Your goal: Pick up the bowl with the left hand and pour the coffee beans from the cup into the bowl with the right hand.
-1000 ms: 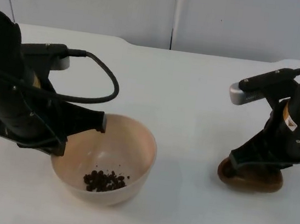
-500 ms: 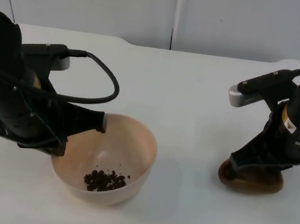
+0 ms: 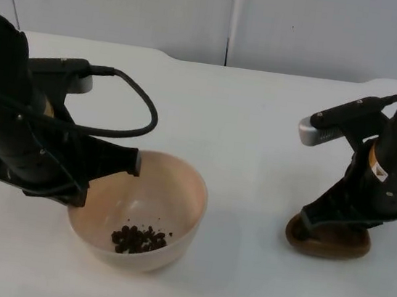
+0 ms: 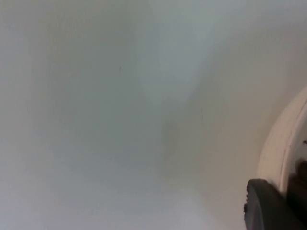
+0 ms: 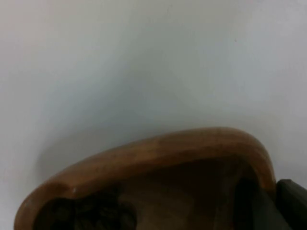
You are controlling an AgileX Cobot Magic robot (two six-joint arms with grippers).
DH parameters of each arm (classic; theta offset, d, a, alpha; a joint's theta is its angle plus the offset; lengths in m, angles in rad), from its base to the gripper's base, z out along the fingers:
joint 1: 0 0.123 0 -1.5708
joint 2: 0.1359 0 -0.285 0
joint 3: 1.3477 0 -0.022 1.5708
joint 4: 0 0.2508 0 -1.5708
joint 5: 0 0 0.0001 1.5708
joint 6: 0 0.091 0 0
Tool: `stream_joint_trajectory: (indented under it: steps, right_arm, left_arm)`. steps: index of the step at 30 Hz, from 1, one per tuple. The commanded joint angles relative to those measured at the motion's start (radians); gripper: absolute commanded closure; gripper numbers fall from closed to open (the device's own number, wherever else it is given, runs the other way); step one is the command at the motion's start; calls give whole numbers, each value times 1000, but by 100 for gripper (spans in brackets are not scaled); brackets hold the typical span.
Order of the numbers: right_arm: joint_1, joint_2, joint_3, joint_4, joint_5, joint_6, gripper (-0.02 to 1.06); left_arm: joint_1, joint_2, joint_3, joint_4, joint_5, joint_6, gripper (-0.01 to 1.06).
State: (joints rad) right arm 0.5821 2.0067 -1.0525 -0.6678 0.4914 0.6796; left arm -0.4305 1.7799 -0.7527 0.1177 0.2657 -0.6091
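The bowl [image 3: 139, 210] is seen at the lower left of the top view, with a small heap of beans [image 3: 139, 239] on its floor. It is judged rigid, smooth-walled and light; its thin rim is the natural place to be taken, and slipping is to be expected if it is tipped while held at one point only. The rim [image 4: 283, 143] is also seen in the left wrist view, beside a black fingertip [image 4: 271, 206].

The cup [image 3: 329, 237], brown and wood-like, is seen at the lower right of the top view, on or just above the desk [image 3: 260, 127]; which of the two cannot be told. It is judged stiff and light, and its wall is the part to be gripped. In the right wrist view its rim [image 5: 158, 153] is seen with something dark inside, possibly leftover beans.

The left tool [image 3: 112, 163] is placed at the bowl's far-left rim, one finger reaching inside the wall. It appears to be pinching the rim, though the outer finger is hidden.

The right tool [image 3: 336, 218] is set down over the cup and is judged to be clamped on its wall, one fingertip [image 5: 261, 206] being seen inside the rim. Pouring appears largely done.
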Motion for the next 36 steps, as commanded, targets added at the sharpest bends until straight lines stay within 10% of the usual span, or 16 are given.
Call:
stream_joint_trajectory:
  steps: [1,13,19,26,36]
  right_arm:
    - [-6,-3,3,-11,-9,4,105]
    - [-6,53,3,-2,13,-33,105]
    - [-6,53,3,-2,13,-29,102]
    - [-6,53,3,-2,7,-13,63]
    - [-6,13,3,-2,-9,22,31]
  left_arm:
    - [2,11,2,3,31,2,105]
    - [2,2,2,3,39,2,99]
    - [2,-6,2,3,33,2,71]
    - [2,-22,2,-1,33,2,34]
    - [2,-77,2,0,27,21,31]
